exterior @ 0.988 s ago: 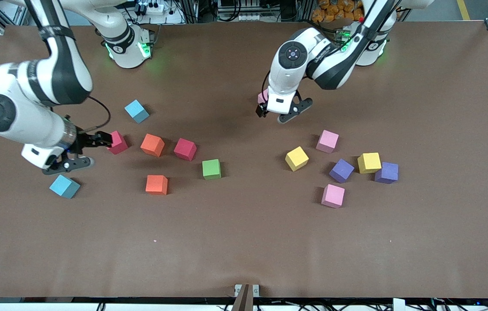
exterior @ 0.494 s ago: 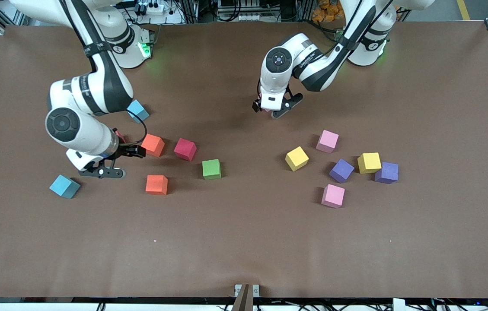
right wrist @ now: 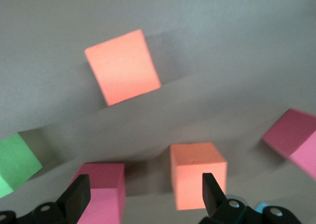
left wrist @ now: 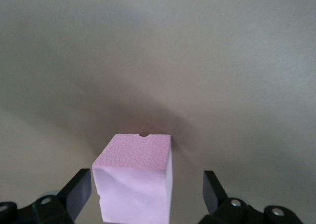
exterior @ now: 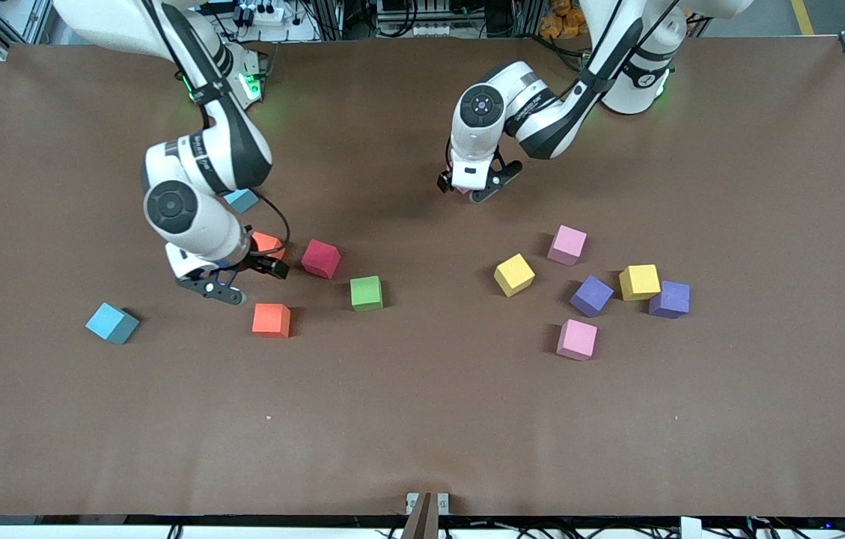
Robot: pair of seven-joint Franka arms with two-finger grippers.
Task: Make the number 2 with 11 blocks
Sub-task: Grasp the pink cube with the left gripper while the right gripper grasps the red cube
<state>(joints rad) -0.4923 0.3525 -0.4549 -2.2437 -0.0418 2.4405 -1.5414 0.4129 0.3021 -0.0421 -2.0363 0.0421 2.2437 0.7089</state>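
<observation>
While both arms reach in over the brown counter (exterior: 422,449), the blocks lie scattered as singles in two loose groups, with a bare lane between the groups.

The left hand (exterior: 468,187) is low over the counter, away from the others toward the robots' bases. A pink matte foam cube (left wrist: 133,179) sits on the surface between its fingers (left wrist: 78,189). The jaws are spread wider than the cube and grip nothing; a plain gap shows on one side.

The right hand (exterior: 246,278) hangs wide open and holds nothing, just over an orange matte cube (right wrist: 197,174). A red matte cube (exterior: 320,258) lies beside that one, then a green cube (exterior: 366,293) and a second orange cube (exterior: 271,320) nearer the camera. Another red cube (right wrist: 296,140) shows only in the right wrist view.

Toward the left arm's end lie two more pink cubes (exterior: 566,244), two yellow cubes (exterior: 514,274) and two purple cubes (exterior: 591,295) — one purple just beside a yellow.

Two light-blue cubes (exterior: 111,323) lie toward the right arm's end, one half under the arm. A broad strip along the counter's near edge is open from end to end.
</observation>
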